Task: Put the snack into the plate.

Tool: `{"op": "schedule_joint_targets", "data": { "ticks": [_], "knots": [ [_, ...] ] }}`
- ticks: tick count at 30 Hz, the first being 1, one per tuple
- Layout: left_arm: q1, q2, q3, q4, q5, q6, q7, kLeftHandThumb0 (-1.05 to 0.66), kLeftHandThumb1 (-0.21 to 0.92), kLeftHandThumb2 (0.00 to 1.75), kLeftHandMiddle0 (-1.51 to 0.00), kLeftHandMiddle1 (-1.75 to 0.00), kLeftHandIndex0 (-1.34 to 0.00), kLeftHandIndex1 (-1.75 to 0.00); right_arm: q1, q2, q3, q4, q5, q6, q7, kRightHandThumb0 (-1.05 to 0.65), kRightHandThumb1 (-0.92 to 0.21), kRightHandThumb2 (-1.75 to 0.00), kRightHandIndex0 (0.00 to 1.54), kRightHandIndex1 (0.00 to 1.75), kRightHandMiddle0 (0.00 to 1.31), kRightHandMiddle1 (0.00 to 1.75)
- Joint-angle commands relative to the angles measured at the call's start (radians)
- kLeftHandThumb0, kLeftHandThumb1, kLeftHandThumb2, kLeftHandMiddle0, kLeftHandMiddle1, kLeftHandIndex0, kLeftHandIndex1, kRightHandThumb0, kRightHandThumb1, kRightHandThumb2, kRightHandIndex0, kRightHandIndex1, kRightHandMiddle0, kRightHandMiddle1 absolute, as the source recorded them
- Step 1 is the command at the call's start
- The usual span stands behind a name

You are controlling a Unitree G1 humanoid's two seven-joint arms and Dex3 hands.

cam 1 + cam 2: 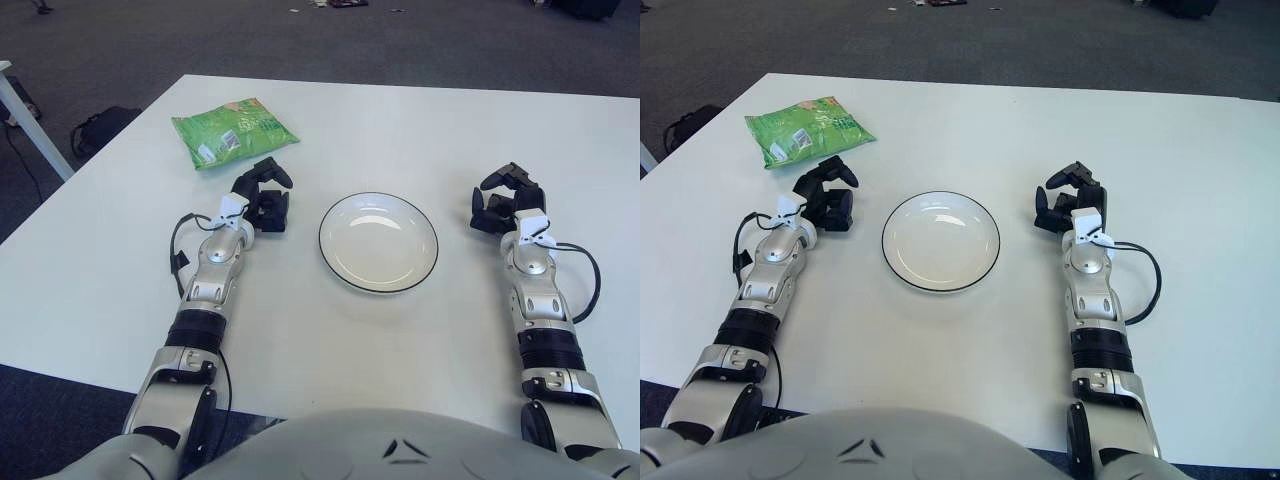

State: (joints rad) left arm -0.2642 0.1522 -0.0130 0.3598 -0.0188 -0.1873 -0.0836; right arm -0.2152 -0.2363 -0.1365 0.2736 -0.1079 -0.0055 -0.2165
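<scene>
A green snack bag lies flat on the white table toward the far left. A white plate with a dark rim sits in the middle, with nothing in it. My left hand is between the two, just left of the plate and a short way this side of the bag, fingers relaxed and holding nothing. My right hand shows to the right of the plate, fingers also loose around nothing.
The white table stretches wide around the plate. Its left edge runs diagonally beside my left arm. A dark bag lies on the carpet beyond that edge, by a white table leg.
</scene>
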Motion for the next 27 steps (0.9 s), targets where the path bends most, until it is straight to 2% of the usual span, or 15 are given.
{"op": "schedule_joint_targets", "data": {
  "ticks": [1, 20, 22, 27],
  "knots": [
    [0.12, -0.029, -0.01, 0.049, 0.016, 0.013, 0.009, -0.48, 0.32, 1.31, -1.31, -1.75, -0.61, -1.75, 0.059, 0.023, 0.027, 0.083, -0.018, 0.047, 0.019, -0.49, -0.3, -1.34, 1.16, 1.75, 0.63, 1.75],
    [0.144, -0.023, -0.014, 0.018, 0.023, 0.022, -0.001, -0.48, 0.32, 1.31, -1.31, -1.75, -0.61, -1.75, 0.077, 0.015, 0.046, 0.065, -0.033, 0.033, 0.005, -0.49, -0.31, -1.32, 1.18, 1.75, 0.62, 1.75],
    [0.133, -0.017, -0.019, 0.029, 0.055, 0.007, 0.025, -0.48, 0.32, 1.31, -1.31, -1.75, -0.61, -1.75, 0.077, 0.015, 0.045, 0.063, -0.037, 0.037, 0.0, -0.49, -0.31, -1.32, 1.18, 1.75, 0.62, 1.75],
    [0.032, 0.039, -0.022, 0.122, 0.162, -0.08, 0.11, -0.48, 0.31, 1.32, -1.31, -1.75, -0.62, -1.75, 0.076, 0.018, 0.048, 0.064, -0.051, 0.031, -0.014, -0.49, -0.3, -1.33, 1.19, 1.75, 0.62, 1.75]
  ]
}}
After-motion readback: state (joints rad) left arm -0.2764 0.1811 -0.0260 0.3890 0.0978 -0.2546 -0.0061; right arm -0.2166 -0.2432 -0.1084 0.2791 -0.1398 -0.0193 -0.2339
